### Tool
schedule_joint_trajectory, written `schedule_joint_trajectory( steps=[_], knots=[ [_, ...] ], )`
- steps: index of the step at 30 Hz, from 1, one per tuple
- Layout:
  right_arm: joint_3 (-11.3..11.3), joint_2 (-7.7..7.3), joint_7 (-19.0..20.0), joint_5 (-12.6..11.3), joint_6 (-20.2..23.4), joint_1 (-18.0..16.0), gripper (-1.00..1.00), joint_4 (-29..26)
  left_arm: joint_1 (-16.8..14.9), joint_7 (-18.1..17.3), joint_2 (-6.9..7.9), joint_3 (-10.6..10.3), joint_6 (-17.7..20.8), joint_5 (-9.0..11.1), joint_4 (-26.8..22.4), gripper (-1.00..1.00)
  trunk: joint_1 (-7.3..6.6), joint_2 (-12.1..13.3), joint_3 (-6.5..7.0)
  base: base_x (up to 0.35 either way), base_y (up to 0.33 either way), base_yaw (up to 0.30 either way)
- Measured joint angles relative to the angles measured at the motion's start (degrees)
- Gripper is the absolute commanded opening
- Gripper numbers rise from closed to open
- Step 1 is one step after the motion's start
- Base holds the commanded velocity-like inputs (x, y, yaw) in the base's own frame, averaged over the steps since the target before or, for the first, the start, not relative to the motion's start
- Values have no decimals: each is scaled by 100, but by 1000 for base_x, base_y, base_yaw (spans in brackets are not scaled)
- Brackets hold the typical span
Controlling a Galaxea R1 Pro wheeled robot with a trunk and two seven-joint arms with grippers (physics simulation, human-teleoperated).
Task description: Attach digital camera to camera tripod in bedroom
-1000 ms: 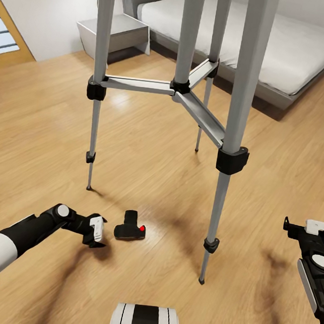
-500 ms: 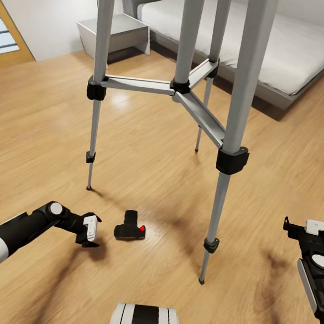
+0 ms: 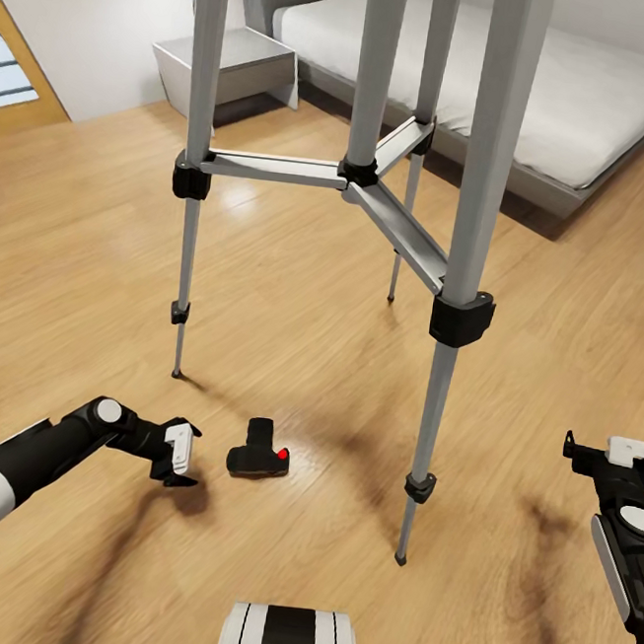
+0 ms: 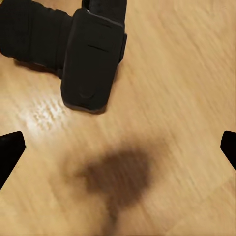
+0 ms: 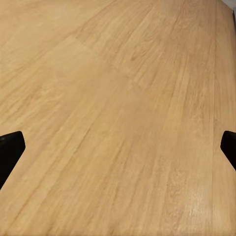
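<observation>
The digital camera (image 3: 260, 451), small and black with a red button, lies on the wood floor between the tripod legs. Up close in the left wrist view the digital camera (image 4: 73, 44) rests just beyond the fingertips. My left gripper (image 3: 177, 456) hovers low a short way left of it, open, with nothing between its fingers. The camera tripod (image 3: 362, 173) stands over the spot on silver legs with black joints; its head is out of view. My right gripper (image 3: 596, 452) hangs open at the right edge over bare floor.
A low grey bed (image 3: 545, 83) with a white mattress stands at the back right. Beside it sits a grey nightstand (image 3: 225, 64). The nearest tripod leg (image 3: 426, 442) plants its foot right of the camera. Open wood floor (image 5: 118, 118) lies under the right gripper.
My left gripper has drawn back a little to the left, away from the camera, and sits slightly higher. The camera, the tripod and the right arm have not moved.
</observation>
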Motion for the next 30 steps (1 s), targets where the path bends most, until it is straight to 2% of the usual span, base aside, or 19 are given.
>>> schedule_joint_trajectory(
  steps=[17, 30],
  knots=[
    [0, 0, 0, 0, 0, 0, 100, 0, -5, 1, -73, 69, 188, -6, -414, 100, 0, 0, 0, 0, 0, 0],
    [0, 0, 0, 0, 0, 0, 100, 0, -78, 1, -92, 113, 239, -6, -531, 100, 0, 0, 0, 0, 0, 0]
  ],
)
